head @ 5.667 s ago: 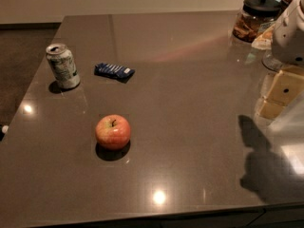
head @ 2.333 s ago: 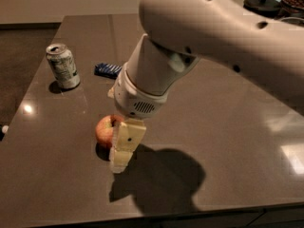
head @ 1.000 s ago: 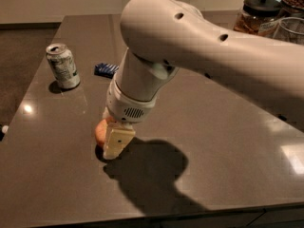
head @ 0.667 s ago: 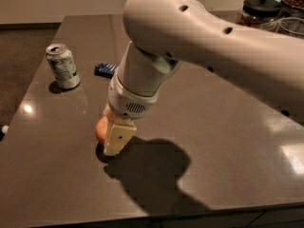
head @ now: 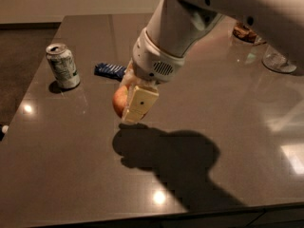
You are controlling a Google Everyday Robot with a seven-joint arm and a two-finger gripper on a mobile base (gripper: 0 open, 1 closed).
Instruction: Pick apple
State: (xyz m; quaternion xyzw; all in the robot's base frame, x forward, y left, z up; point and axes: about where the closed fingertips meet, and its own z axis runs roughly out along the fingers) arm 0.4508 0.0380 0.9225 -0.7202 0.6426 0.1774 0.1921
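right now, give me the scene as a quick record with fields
hand: over the table's left half, closed on the apple
apple: between the hand's fingers, seemingly clear of the table
soda can: upright, far left
blue packet: flat, between can and arm
table: dark, glossy

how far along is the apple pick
Done: the gripper is shut on the apple. In hand: the lift; the apple seems to be off the table, with the shadow lying apart below it. Left: little, perhaps only raising it higher, clear of the soda can.
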